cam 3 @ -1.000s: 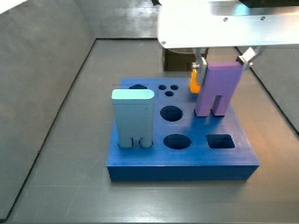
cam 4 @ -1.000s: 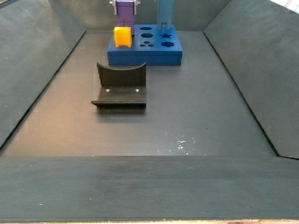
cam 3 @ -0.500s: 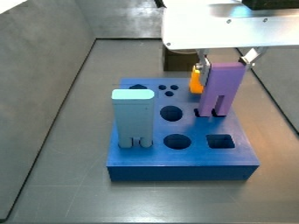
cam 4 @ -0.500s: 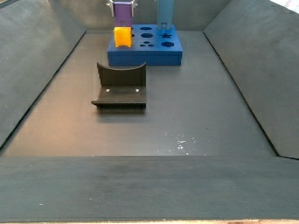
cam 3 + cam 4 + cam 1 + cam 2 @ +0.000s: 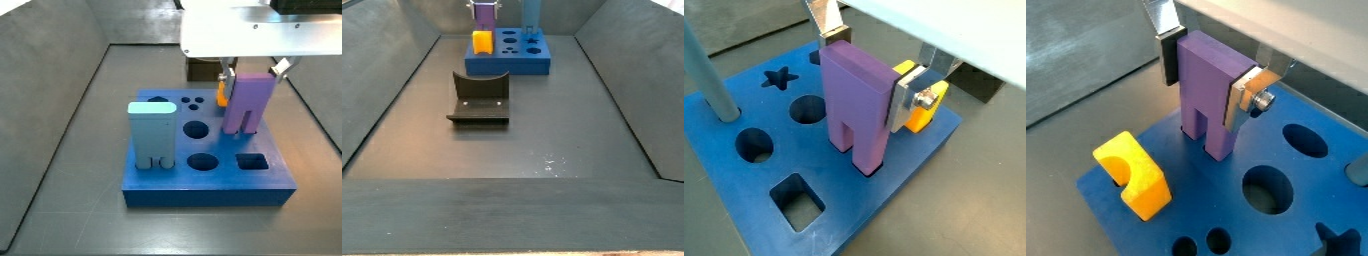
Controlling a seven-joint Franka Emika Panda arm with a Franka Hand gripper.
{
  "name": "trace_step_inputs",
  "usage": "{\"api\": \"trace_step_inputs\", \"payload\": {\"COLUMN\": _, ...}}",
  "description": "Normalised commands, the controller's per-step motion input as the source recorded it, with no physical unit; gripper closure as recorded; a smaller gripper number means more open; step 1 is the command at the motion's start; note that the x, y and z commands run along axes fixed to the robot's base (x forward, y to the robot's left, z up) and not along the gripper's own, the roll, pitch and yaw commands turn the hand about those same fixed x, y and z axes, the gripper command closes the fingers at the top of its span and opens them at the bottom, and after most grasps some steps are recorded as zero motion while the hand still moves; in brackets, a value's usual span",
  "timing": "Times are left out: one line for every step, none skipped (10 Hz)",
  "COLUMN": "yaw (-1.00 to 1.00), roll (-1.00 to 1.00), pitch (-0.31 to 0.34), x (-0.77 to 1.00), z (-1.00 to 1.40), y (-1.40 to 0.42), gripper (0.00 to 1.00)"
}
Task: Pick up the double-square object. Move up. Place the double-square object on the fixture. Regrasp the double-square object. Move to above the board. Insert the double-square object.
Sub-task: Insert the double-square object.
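My gripper (image 5: 869, 68) is shut on the double-square object (image 5: 865, 105), a lavender block held upright, with silver fingers (image 5: 905, 92) pressed on its two sides near the top. In a wrist view its two legs (image 5: 1213, 145) reach down to the top of the blue board (image 5: 1293, 215), beside the yellow block (image 5: 1133, 175). How deep the legs sit in the board I cannot tell. In a side view the gripper (image 5: 250, 72) hangs over the board's (image 5: 201, 188) far right part with the block (image 5: 247, 103). The dark fixture (image 5: 478, 98) lies on the floor, well away from the board (image 5: 509, 62).
A light-blue upright block (image 5: 151, 135) stands at the board's near left corner. Round, star and square holes (image 5: 798, 200) are open in the board. The yellow block (image 5: 223, 88) sits just behind the purple one. Grey walls enclose the floor (image 5: 543, 150).
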Motion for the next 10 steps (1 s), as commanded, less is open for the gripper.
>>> {"api": "trace_step_inputs", "payload": {"yaw": -0.01, "roll": -0.04, "pitch": -0.016, "x": 0.09, "z": -0.5, "y": 0.05, "gripper": 1.0}}
{"api": "trace_step_inputs", "payload": {"yaw": 0.0, "roll": -0.03, "pitch": -0.034, "x": 0.12, "z": -0.64, "y": 0.01, "gripper": 1.0}}
{"api": "trace_step_inputs", "payload": {"yaw": 0.0, "roll": -0.01, "pitch": -0.04, "x": 0.1, "z": -0.68, "y": 0.0, "gripper": 1.0}}
{"api": "trace_step_inputs", "payload": {"yaw": 0.0, "roll": -0.01, "pitch": -0.036, "x": 0.09, "z": -0.7, "y": 0.0, "gripper": 1.0}}
{"api": "trace_step_inputs", "payload": {"yaw": 0.0, "roll": -0.01, "pitch": -0.031, "x": 0.07, "z": -0.65, "y": 0.0, "gripper": 1.0}}
{"api": "trace_step_inputs", "payload": {"yaw": 0.0, "roll": 0.0, "pitch": -0.026, "x": 0.0, "z": -0.33, "y": 0.0, "gripper": 1.0}}
{"api": "trace_step_inputs", "payload": {"yaw": 0.0, "roll": -0.01, "pitch": -0.083, "x": 0.0, "z": -0.09, "y": 0.0, "gripper": 1.0}}
{"api": "trace_step_inputs", "payload": {"yaw": 0.0, "roll": -0.03, "pitch": -0.014, "x": 0.0, "z": 0.0, "y": 0.0, "gripper": 1.0}}
{"api": "trace_step_inputs", "payload": {"yaw": 0.0, "roll": -0.01, "pitch": 0.0, "x": 0.0, "z": 0.0, "y": 0.0, "gripper": 1.0}}
{"api": "trace_step_inputs", "payload": {"yaw": 0.0, "roll": 0.0, "pitch": 0.0, "x": 0.0, "z": 0.0, "y": 0.0, "gripper": 1.0}}
